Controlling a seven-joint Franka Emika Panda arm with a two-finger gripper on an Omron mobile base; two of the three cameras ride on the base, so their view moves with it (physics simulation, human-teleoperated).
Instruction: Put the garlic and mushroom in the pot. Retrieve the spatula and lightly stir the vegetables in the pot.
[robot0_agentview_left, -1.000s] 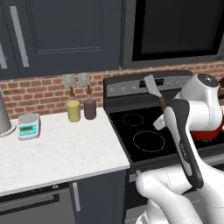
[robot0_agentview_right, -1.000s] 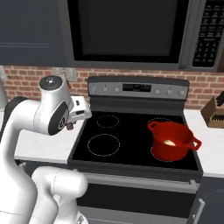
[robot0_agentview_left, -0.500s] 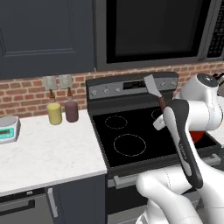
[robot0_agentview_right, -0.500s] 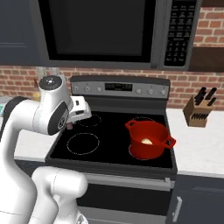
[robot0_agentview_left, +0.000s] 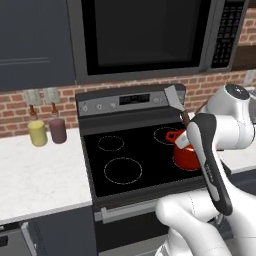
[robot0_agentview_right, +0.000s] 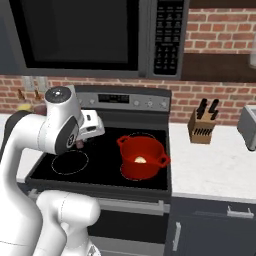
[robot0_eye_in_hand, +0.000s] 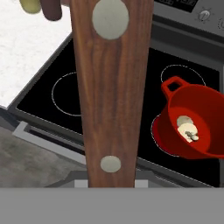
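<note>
My gripper (robot0_agentview_left: 187, 131) is clamped tight on the spatula (robot0_agentview_left: 176, 100). In the hand view the dark brown wooden handle (robot0_eye_in_hand: 111, 87) runs straight up the middle w/ two pale rivets on it, fingertips themselves hidden behind it. In the left base view the grey metal blade sticks up and away from my hand, in front of the stove's back panel (robot0_agentview_left: 125, 100), handle going down into my grip above the right side of the cooktop (robot0_agentview_left: 135, 160).

Red pot (robot0_agentview_right: 141, 156) sits on the front right burner, upright, side handles showing. In the right base view my hand is to the left of the pot, apart from it, over the left burners. In the left base view my forearm covers part of the pot (robot0_agentview_left: 186, 156).

Inside the pot, hand view: mushroom (robot0_eye_in_hand: 190, 131) pale tan, lying on the pot floor, and the garlic (robot0_eye_in_hand: 183, 120) a greyish-beige bulb touching it on one side. Both small and a bit blurry, so which is exactly which is a best read. Right base view shows just a pale blob in there (robot0_agentview_right: 141, 160).

Other stuff: yellow canister (robot0_agentview_left: 37, 133) and maroon canister (robot0_agentview_left: 57, 130) side by side on the counter left of the stove, near the brick wall. Knife block (robot0_agentview_right: 202, 125) on the counter right of the stove. Microwave (robot0_agentview_right: 95, 35) above the stove.
</note>
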